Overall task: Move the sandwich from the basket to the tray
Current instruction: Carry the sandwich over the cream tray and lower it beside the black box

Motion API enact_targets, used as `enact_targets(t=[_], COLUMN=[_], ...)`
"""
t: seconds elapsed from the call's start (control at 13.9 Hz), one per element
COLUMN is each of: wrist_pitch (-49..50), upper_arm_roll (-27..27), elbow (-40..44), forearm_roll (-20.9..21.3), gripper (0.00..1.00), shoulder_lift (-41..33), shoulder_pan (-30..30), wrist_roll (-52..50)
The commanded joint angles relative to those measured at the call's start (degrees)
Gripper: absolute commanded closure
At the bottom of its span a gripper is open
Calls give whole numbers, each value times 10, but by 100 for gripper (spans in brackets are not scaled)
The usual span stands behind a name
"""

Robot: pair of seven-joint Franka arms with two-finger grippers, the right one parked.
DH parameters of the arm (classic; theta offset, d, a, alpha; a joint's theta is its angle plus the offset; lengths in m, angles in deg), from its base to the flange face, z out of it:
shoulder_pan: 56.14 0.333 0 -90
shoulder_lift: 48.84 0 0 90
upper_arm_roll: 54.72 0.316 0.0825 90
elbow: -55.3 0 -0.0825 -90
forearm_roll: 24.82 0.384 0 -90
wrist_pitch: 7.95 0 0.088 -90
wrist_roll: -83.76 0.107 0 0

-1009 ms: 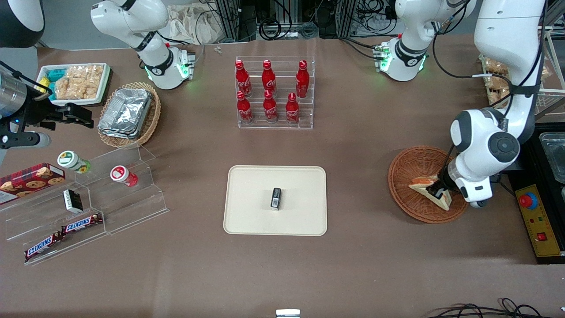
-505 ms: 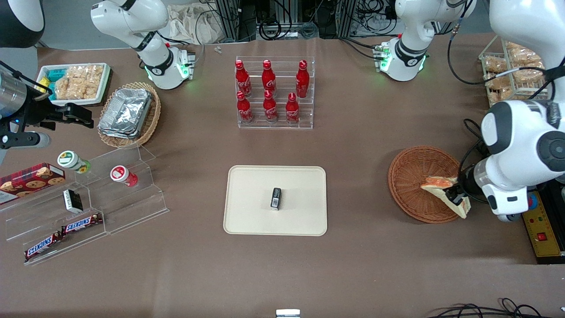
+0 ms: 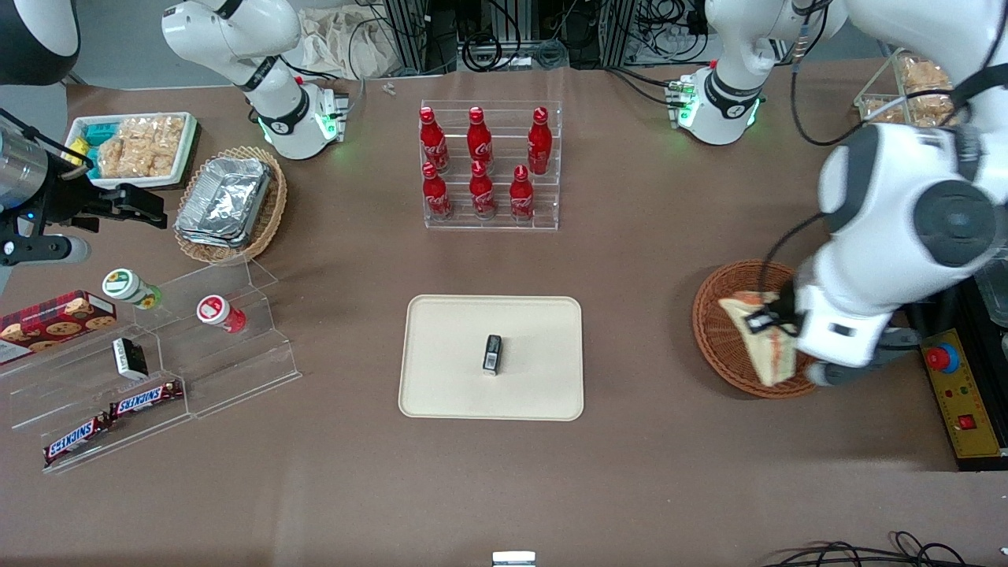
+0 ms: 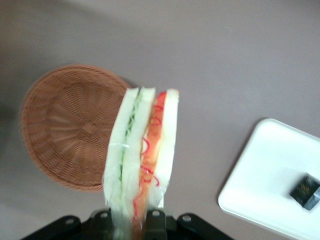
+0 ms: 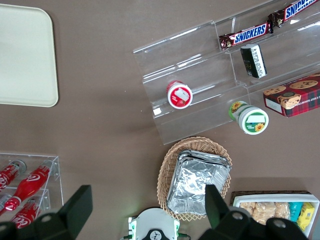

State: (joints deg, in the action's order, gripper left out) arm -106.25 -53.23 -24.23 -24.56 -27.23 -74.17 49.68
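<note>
My left gripper (image 3: 768, 324) is shut on the sandwich (image 3: 762, 340), a wedge of white bread with orange-red and green filling, and holds it lifted above the reddish-brown wicker basket (image 3: 723, 331). In the left wrist view the sandwich (image 4: 142, 160) hangs from the gripper (image 4: 134, 225) with the empty basket (image 4: 70, 125) below it. The cream tray (image 3: 441, 354) lies at the table's middle, toward the parked arm from the basket, and holds a small black packet (image 3: 492, 353). The tray's corner (image 4: 260, 185) and the packet (image 4: 305, 190) also show in the wrist view.
A clear rack of red bottles (image 3: 488, 165) stands farther from the camera than the tray. A tan basket with foil containers (image 3: 228, 203), a white snack tray (image 3: 134, 148) and a clear stepped shelf with snacks (image 3: 150, 362) lie toward the parked arm's end. A control box (image 3: 957, 394) sits beside the basket.
The gripper, holding the sandwich, rose out of the basket and swung back over it toward the tray's side; the sandwich has turned with the wrist.
</note>
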Motion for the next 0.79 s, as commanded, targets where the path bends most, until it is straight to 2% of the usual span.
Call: enact_targets(t=[0.0,0.14,0.43,0.72], wrist_pitch=[13,-3,-121,-184], upper_arm_roll=[9,9,9,9], elbow=[102,122,122,123], forearm_roll=[8,10,9,8], gripper=[100,100,100,100], shoulder_lift=[110,163,234,276], shoulder_pan=[-66,-102,-154,-174], wrist_roll=[16,21,0,-30])
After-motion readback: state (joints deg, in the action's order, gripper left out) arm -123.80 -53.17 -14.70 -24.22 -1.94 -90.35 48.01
